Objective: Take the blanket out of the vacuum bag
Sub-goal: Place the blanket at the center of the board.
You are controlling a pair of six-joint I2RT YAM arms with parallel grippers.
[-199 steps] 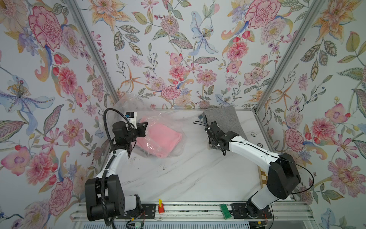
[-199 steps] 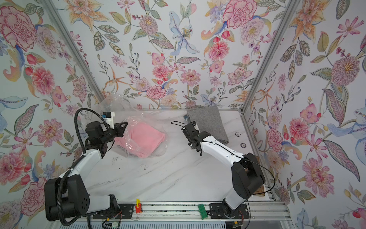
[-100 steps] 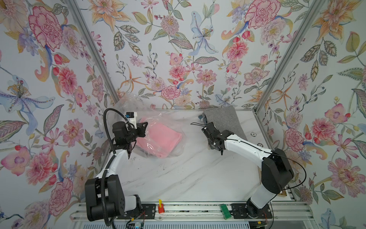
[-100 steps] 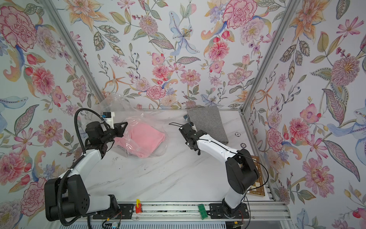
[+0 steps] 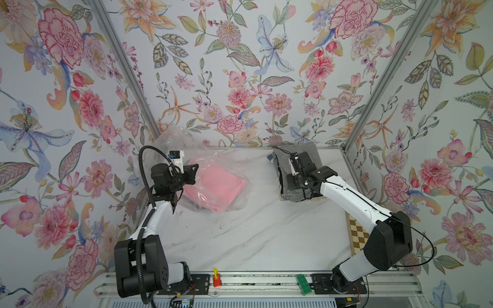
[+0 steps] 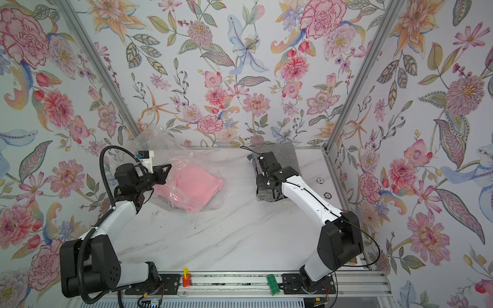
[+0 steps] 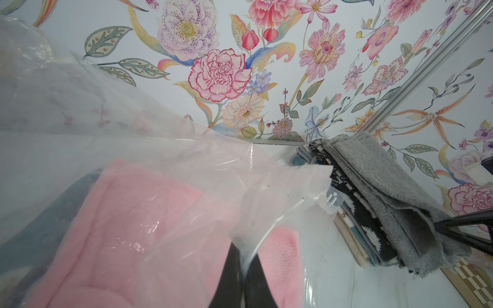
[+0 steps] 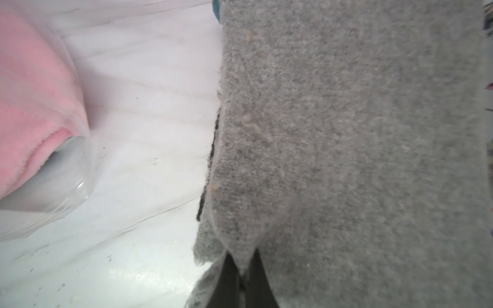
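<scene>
1. Table (image 5: 266, 234): white marble top, walled in by floral panels.

2. Vacuum bag (image 5: 202, 157): lies at the far left of the table and is wider than its load, with slack film bunched toward the far-left corner. Handling, as judged: very light, limp, crinkly and slippery. A pinch holds only the film, and the film may slide out or stretch under a hard pull.

3. Pink blanket (image 5: 216, 186): folded and inside the bag, at the far left. Handling, as judged: soft, light, compressible, not fragile. The plush surface should drag on the film, so the bag needs restraining while the blanket is drawn out. Recommended hold: the folded edge on the right, nearest the bag mouth, gripping several layers at once.

4. Grey blanket (image 5: 306, 149): top of a folded stack at the far right, outside the bag.

5. Left gripper (image 7: 244, 262): clamped on a fold of bag film, above the pink blanket.

6. Right gripper (image 8: 241, 269): jaws closed, over the grey blanket. Whether fabric is pinched cannot be told.

7. Clear slider clip (image 7: 333, 201): sits on the right edge of the bag and probably marks the opening.
</scene>
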